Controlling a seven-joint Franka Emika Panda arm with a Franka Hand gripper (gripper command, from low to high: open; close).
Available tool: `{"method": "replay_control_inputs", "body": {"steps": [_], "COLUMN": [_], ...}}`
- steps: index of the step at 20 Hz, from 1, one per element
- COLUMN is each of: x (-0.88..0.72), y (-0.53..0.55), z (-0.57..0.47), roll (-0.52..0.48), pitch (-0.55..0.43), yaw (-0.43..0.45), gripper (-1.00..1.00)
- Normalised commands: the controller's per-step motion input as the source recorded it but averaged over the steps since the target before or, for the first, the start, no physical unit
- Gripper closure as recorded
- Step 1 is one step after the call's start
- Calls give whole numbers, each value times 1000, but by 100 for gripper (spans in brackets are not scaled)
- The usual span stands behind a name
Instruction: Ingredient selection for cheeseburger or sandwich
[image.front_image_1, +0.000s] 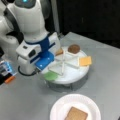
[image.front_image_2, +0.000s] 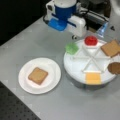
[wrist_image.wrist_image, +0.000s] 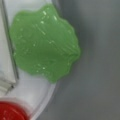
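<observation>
On the grey table, the gripper hangs above the lettuce at the divided tray's edge; its jaws are wide apart. One bread slice lies on the plate.

In both front views the grey tabletop lies open around the round white paper plate carrying one tan square bread slice. The raised white divided tray – ridges between compartments – blocks low passes. The blue-and-white gripper crowds the green lettuce piece at the tray's edge.
</observation>
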Motion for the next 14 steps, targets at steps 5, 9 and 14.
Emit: {"method": "replay_control_inputs", "body": {"steps": [5,9,14], "x": [-42,-73,-124], "y": [-144,-114,-57], "z": [-190,-154,-210], "roll": [467,482,400], "pitch": [-119,-142,-121], "yaw": [2,-53,-71], "gripper": [-100,-100,-100]}}
